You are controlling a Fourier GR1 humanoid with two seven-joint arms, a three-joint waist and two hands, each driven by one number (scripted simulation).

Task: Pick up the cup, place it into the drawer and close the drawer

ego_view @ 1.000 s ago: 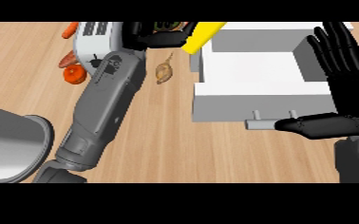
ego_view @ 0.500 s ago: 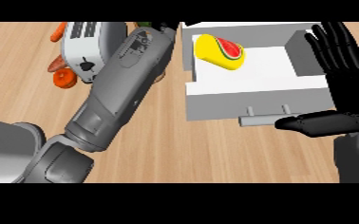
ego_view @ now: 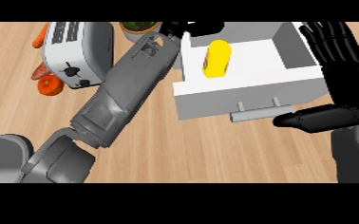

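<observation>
Head view of the counter [ego_view: 210,147]. The cup [ego_view: 217,59], bright yellow and long in outline, lies inside the open drawer [ego_view: 238,102], toward the drawer's 10 o'clock corner, apart from the front wall and its handle [ego_view: 261,115]. The left hand [ego_view: 184,28] shows at the end of the grey forearm, at 11 o'clock from the cup; its dark fingers sit at the drawer's far rim, largely cut off by the upper edge, so whether they are spread or curled cannot be told. They do not appear to hold the cup. The right hand [ego_view: 340,76] rests at 3 o'clock of the drawer, fingers straight and pointing up, thumb extended toward the handle, holding nothing. A toaster [ego_view: 73,52] stands at 9 o'clock, with orange pieces [ego_view: 48,83] beside it and a pot [ego_view: 139,29] behind.

Judged by look, the cup is light, rigid and smooth-walled, so probably slippery; a hold across its middle would suit it. The drawer handle is a stiff bar, best pushed flat at its centre.
</observation>
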